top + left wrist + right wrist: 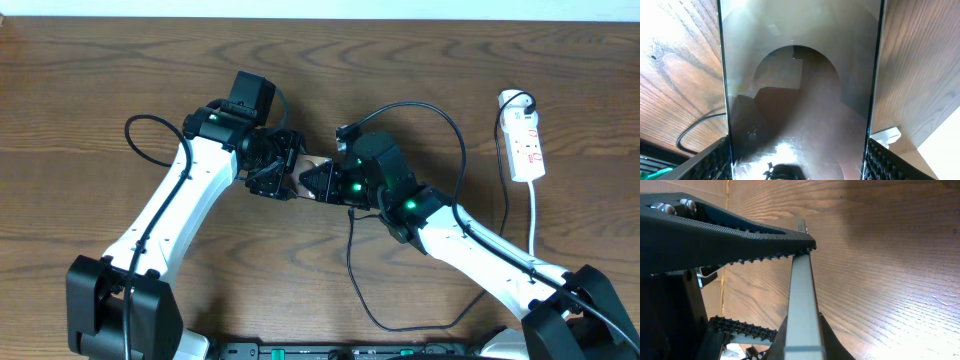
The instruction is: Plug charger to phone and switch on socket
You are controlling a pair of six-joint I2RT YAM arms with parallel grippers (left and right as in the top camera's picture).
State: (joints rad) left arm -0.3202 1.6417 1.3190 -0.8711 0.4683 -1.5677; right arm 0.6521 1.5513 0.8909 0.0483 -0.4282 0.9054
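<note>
While the left tool (287, 170) clamps the phone (800, 100) widthwise mid-frame, the right tool (326, 182) sits pinched shut at its edge, charger cable (352, 260) lying on the table below, tip hidden, so a handover to the right tool looks underway and next needs the left tool to let go.

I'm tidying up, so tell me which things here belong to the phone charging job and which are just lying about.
For the job: phone, charger cable, white power strip.
Not the job: wooden table, left arm's own black cable loop.

Brown wooden table (90, 70), wavy grain, pale strip (580, 8) along far edge
</note>
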